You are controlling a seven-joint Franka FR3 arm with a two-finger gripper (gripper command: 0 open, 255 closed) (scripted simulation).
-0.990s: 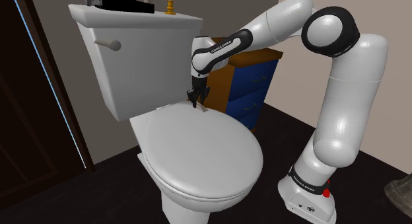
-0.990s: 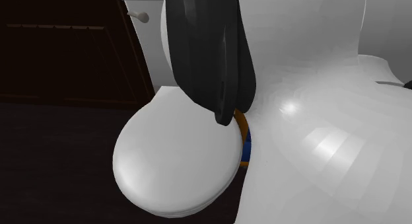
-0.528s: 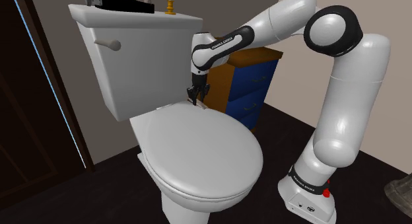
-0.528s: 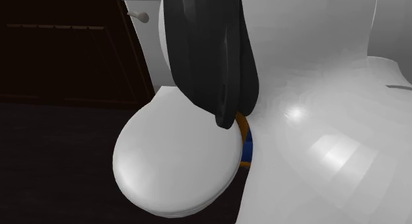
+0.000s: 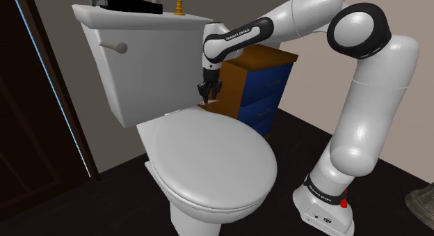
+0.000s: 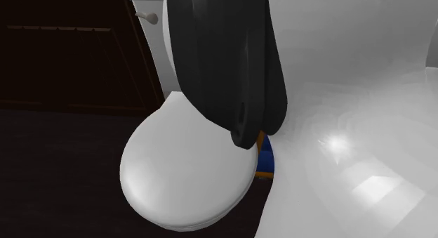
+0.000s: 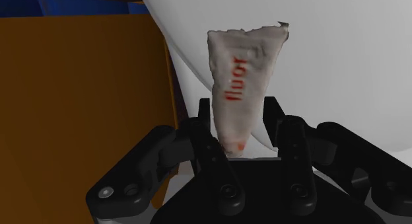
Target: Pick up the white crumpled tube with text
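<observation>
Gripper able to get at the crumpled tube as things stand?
Probably yes: the tube sits clasped between the fingers of the gripper, over the toilet lid, with nothing in the way.

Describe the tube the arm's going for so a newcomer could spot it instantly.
Find the white toilet; just above the back of its closed lid, in front of the tank, hangs the arm's black gripper. Clasped between its fingers is the tube: a small wrinkled white wedge, narrow at the gripped end. Red lettering and creases set it apart from the smooth white toilet.
</observation>
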